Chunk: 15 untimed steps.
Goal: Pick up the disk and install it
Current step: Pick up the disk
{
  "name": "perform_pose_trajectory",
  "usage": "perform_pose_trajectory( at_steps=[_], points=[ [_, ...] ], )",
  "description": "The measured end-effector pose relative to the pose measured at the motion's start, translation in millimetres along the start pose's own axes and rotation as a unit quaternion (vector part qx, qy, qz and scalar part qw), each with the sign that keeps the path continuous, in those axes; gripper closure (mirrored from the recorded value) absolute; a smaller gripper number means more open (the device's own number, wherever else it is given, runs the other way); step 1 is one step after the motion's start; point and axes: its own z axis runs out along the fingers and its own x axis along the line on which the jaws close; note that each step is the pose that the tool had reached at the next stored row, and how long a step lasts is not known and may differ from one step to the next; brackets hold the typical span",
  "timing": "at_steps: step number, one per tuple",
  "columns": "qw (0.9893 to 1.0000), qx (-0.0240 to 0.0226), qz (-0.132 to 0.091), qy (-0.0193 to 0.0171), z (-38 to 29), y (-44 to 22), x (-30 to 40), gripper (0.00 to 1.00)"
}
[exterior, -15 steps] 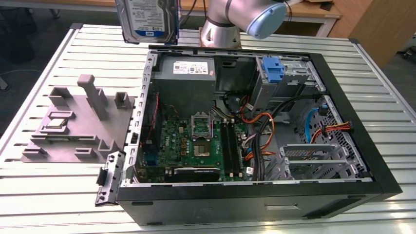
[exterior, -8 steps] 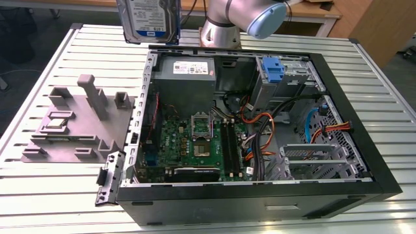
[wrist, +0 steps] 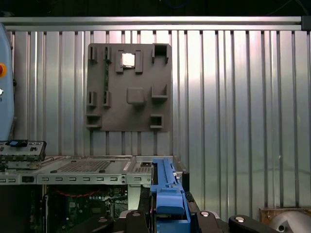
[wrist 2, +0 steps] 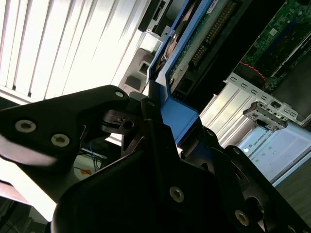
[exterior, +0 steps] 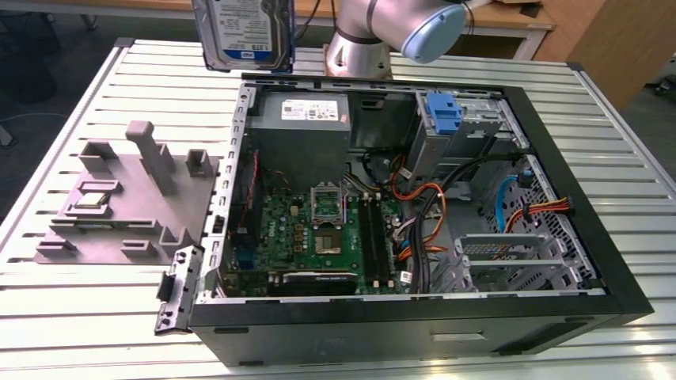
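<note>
1. Exterior view: the disk (exterior: 244, 33) hangs upright in the air with its label facing the camera. It is beside the arm (exterior: 407, 28) and up past the far corner of the open computer case (exterior: 423, 321).
2. Second wrist view: the gripper (wrist 2: 165, 114) is clamped tight on the disk's blue frame.
3. A grey tray (exterior: 127, 214) lies on the slatted table (exterior: 74, 317), at the exterior view's left of the case. It holds a small chip (exterior: 93, 199).

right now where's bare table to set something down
Bare slatted metal table: camera-side of the grey plastic fixture plate, and at the exterior view's right of the black computer case. Crowded inside the case: orange cables, boards. The gripper holds the blue-framed silver disk aloft.
</note>
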Motion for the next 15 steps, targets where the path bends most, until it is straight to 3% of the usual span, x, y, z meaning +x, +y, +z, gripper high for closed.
perform_pose_trajectory(
  at_steps=[6, 7, 15],
  points=[
    [1.0000, 0.0000, 0.000, 0.0000, 0.0, -2.1, 0.1, 0.63],
    [1.0000, 0.0000, 0.000, 0.0000, -0.1, -19.1, 1.3, 0.63],
    [1.0000, 0.0000, 0.000, 0.0000, -0.2, -21.8, 1.5, 0.63]
  ],
)
